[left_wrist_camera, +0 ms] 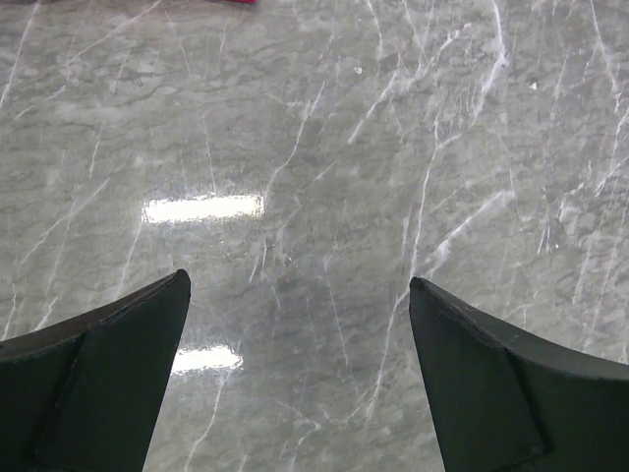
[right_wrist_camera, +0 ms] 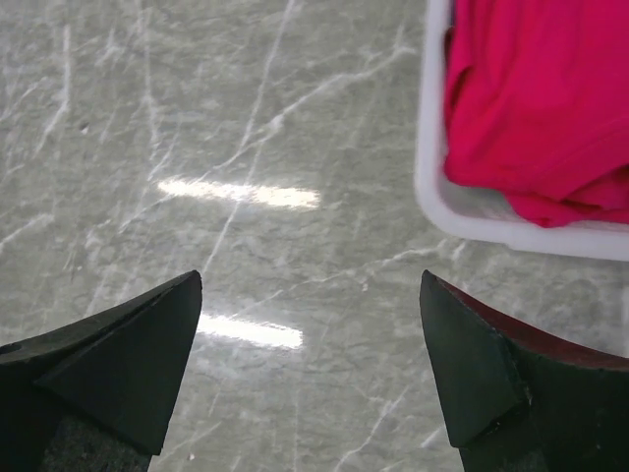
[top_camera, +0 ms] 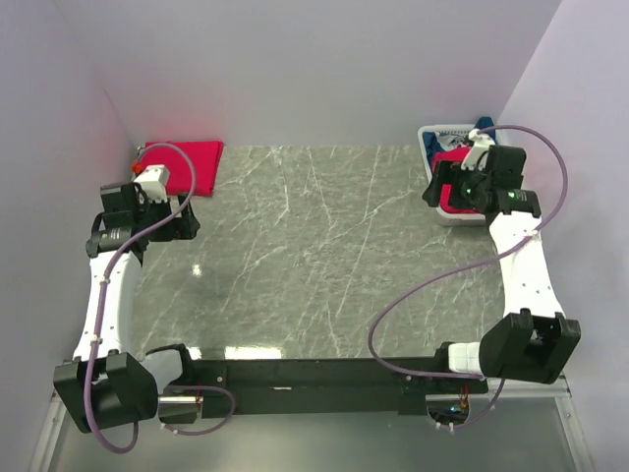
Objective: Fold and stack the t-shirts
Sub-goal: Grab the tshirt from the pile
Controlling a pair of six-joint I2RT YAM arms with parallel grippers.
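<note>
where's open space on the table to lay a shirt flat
The whole middle of the table is bare, from the folded red shirt in the far left corner across to the basket at far right. Crowded only at the basket, full of shirts, with the right gripper close by it.

Grey marble-look stone table (top_camera: 314, 265), veined all over in white, with a flat bright red cloth t-shirt (top_camera: 185, 165) at its far-left corner. Far right, a white plastic rectangular basket (right_wrist_camera: 429, 147) shows crumpled pinkish-red cloth t-shirts (right_wrist_camera: 550, 98) and a scrap of navy blue cloth (top_camera: 484, 125).
</note>
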